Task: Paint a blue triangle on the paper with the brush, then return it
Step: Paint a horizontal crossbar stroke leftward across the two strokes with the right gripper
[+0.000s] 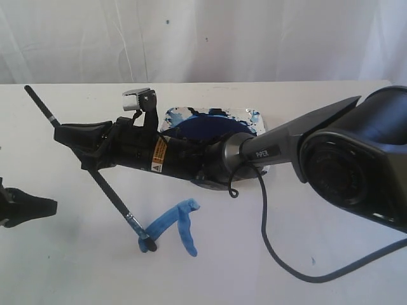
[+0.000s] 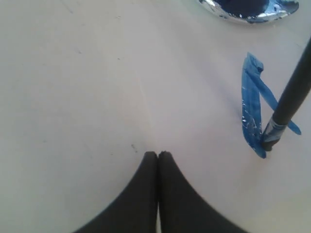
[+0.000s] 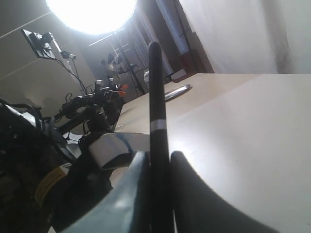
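At one corner of the blue triangle [image 1: 168, 220], the brush [image 1: 109, 191] tip rests.

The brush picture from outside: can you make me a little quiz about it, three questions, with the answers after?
1. True or false: the left gripper is wide open.
2. The tip of the brush touches: A the left gripper; B the blue triangle; C nothing at all.
3. Fill in: the right gripper is shut on the ____.
Key: 1 false, it is shut; 2 B; 3 brush.
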You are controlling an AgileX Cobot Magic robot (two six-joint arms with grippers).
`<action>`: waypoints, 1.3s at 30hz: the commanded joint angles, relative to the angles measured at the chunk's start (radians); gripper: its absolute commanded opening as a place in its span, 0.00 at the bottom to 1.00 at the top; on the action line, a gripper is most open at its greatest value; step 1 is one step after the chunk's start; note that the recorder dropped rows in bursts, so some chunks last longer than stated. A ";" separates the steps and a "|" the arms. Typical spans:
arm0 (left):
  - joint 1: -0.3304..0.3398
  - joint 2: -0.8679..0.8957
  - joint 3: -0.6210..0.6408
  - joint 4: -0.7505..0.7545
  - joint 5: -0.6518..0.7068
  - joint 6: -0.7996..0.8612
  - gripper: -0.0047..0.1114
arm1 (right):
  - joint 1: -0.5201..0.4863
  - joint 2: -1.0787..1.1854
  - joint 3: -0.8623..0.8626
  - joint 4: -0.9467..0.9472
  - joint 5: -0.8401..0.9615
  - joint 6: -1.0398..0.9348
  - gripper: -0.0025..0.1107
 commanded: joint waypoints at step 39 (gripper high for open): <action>0.069 -0.010 0.047 0.000 -0.121 0.061 0.04 | -0.031 0.003 -0.003 -0.301 -0.017 0.078 0.02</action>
